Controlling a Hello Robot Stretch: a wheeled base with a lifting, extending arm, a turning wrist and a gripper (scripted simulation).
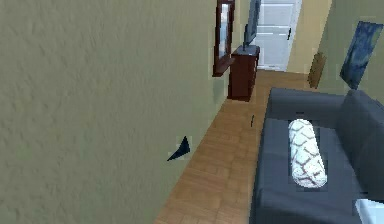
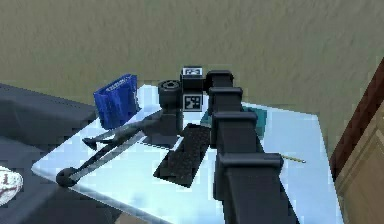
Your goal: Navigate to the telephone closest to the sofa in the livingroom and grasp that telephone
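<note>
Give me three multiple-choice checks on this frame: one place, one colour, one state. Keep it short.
1. Where is the blue box?
A. on the table
B. on a chair
C. on the floor

2. What colour is the pillow on the sofa?
A. red
B. white with a grey pattern
C. green

3. How does the black slab sit on the table?
A. standing upright
B. leaning on the wall
C. lying flat

Answers:
1 A: the arm side view shows the box standing on the pale tabletop, towards its far edge.
2 B: the forward view shows a white, grey-patterned roll on the dark grey seat.
3 C: its broad face rests on the tabletop beside the arm.
</note>
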